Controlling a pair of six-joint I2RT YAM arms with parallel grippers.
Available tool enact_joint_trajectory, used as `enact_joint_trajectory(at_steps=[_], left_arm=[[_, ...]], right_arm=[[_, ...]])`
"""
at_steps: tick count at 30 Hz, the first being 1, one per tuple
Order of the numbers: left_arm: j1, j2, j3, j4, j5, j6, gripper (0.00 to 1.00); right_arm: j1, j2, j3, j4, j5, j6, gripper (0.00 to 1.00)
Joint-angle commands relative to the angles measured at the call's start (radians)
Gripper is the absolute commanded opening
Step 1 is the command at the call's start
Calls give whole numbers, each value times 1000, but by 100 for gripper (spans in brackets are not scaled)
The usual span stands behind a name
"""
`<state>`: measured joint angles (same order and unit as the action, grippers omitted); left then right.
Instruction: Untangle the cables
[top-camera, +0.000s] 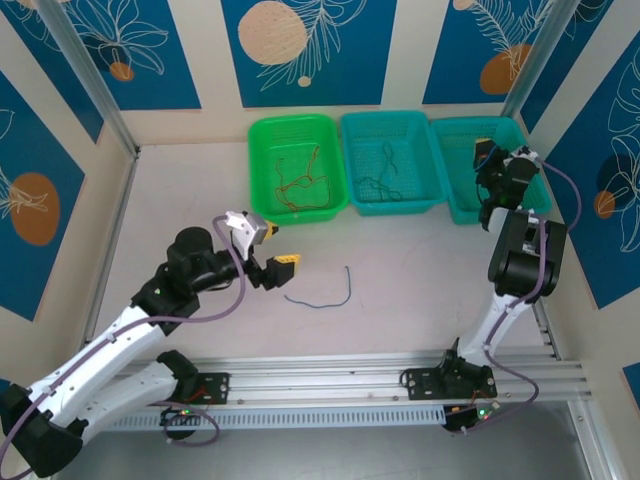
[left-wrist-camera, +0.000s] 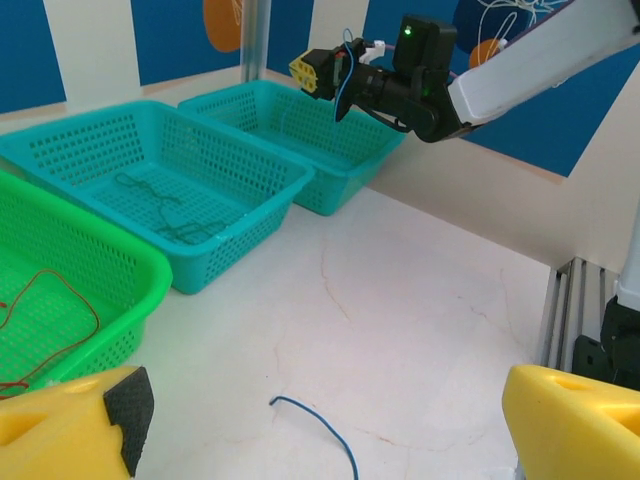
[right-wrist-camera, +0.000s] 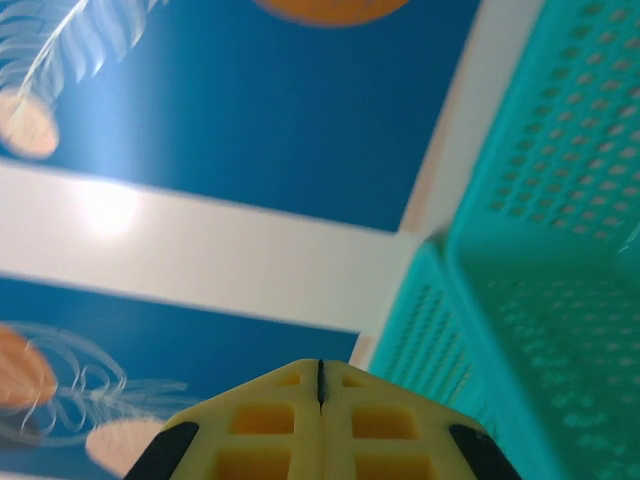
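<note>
Pinching blue cable (left-wrist-camera: 341, 92), right tool (left-wrist-camera: 308, 72) closed.

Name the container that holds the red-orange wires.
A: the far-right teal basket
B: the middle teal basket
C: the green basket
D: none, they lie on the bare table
C: the red-orange wires lie in a loose tangle on the floor of the green basket, the leftmost of the three in the row.
</note>
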<state>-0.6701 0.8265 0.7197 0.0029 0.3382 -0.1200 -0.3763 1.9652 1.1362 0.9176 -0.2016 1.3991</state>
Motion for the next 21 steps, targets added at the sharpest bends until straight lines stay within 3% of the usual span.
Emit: enact_joint_trajectory(at_steps=[1,5,7,10,15,21], left_arm=[[-6,-5,-31,35,-14,-18,90],[-6,23,-33,67,-2,-37,91],[-7,35,-29,74,3,-41,91],[-7,47,-31,89,-3,-44,90],[-7,74,-19,89,1,-46,91],[-7,81,-16,74,-21,-32,91]], right_arm=[[-61,42,104,-83,-19,-2,0],[-11,-28,234,-449,190,-488,0],[42,-57,275,-444,310,-767,0],[86,-56,321,-328,386,-1033,0],[89,17,433,-197,411,-1234,0],[62,110,595,-287,511,-1323,0]])
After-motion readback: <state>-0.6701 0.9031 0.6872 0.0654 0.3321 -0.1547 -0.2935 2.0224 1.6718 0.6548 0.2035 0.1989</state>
